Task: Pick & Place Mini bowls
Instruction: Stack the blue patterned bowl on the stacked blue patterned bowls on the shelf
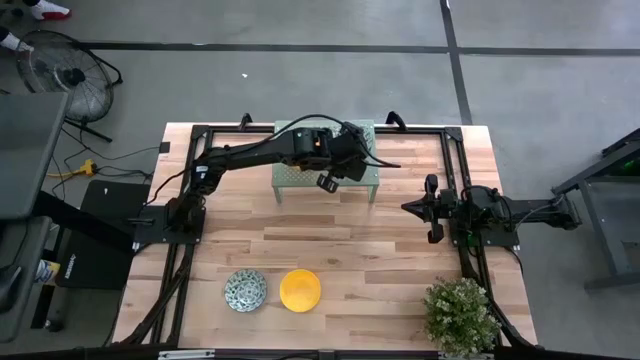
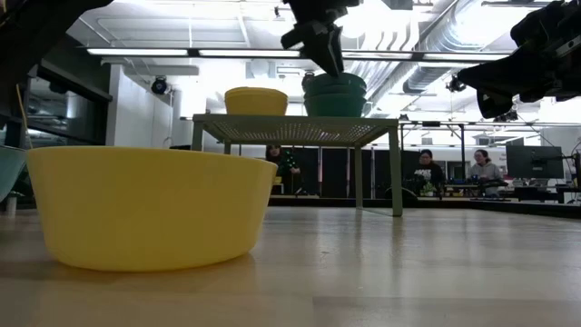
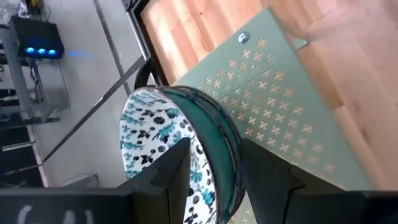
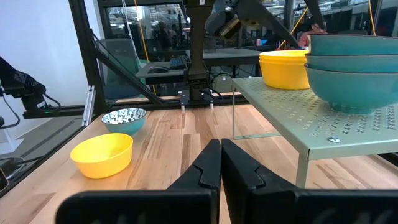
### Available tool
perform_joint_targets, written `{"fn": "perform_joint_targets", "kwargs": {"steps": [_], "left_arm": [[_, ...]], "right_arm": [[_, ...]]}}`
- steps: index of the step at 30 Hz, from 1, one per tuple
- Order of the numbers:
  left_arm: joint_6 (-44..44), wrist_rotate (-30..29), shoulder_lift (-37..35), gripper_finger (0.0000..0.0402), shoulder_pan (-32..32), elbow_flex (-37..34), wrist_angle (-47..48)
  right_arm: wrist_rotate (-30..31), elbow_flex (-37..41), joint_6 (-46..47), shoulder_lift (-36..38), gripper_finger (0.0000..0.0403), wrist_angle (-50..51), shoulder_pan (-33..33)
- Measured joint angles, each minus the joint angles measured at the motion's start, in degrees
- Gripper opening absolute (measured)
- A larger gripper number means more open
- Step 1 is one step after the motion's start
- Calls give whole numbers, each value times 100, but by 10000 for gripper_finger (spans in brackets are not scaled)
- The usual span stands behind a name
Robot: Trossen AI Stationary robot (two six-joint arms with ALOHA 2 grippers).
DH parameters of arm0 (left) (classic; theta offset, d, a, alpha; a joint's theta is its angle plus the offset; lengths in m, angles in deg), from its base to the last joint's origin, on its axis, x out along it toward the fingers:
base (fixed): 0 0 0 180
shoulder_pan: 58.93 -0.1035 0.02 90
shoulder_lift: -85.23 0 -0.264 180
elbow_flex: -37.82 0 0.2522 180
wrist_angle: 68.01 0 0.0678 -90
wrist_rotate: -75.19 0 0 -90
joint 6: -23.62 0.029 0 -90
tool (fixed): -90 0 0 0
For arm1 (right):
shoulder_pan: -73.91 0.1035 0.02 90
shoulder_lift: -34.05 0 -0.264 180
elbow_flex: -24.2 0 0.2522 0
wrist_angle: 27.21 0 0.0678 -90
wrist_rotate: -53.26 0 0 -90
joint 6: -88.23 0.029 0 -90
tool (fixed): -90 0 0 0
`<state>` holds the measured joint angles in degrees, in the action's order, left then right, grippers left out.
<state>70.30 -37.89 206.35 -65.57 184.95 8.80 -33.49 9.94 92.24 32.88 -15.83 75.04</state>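
We see the left gripper point(image 1: 328, 178) reached out over the pale green rack point(image 1: 288, 174) at the far middle of the table point(image 1: 380, 260). Left wrist view: its fingers point(image 3: 177, 165) straddle the rim of the top patterned bowl point(image 3: 161, 149), one inside, one outside; jaws spread around the wall, and we cannot tell if the pads actually touch.

The rack is perforated sheet metal, a flat top on thin legs, with small cross-shaped cutouts. On it sit a stack of teal-outside bowls point(image 4: 348, 62) and, to their left, a stack of plain yellow bowls point(image 4: 285, 67). The patterned ones are glossy, white inside with a dense blue-green floral print.

Two more bowls sit on the near table, left of centre: one patterned point(image 1: 245, 290) and one yellow point(image 1: 300, 289), just beside each other and apart. The table is light wood planks.

The right gripper point(image 1: 434, 210) waits at the right side, above the table, fingers point(image 4: 208, 168) pressed together with nothing between them.

View differences: the high view hides the rack bowls under the left arm; the low and right wrist views show both stacks. Only the left wrist view shows the fingers around the rim. The low view shows the near yellow bowl point(image 2: 150, 207) large in front and people seated in the room behind. The high view alone shows a potted plant point(image 1: 462, 315) at the near right corner and a fan point(image 1: 60, 70) on the floor far left.
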Motion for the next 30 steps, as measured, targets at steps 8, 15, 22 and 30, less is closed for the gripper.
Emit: {"fn": "perform_joint_targets", "kwargs": {"steps": [8,15,22,30], "left_arm": [[-69,12,-50,134,107,150,-25],[-1607,153,-98,134,145,161,-581],[-3086,-374,-99,134,147,161,-1013],[-4400,-1749,-99,134,141,161,-1081]], "right_arm": [[1,1,0,2,0,-1,-2],[0,1,0,2,0,-1,0],[2,-1,0,2,0,-1,0],[2,1,0,2,0,0,-1]]}}
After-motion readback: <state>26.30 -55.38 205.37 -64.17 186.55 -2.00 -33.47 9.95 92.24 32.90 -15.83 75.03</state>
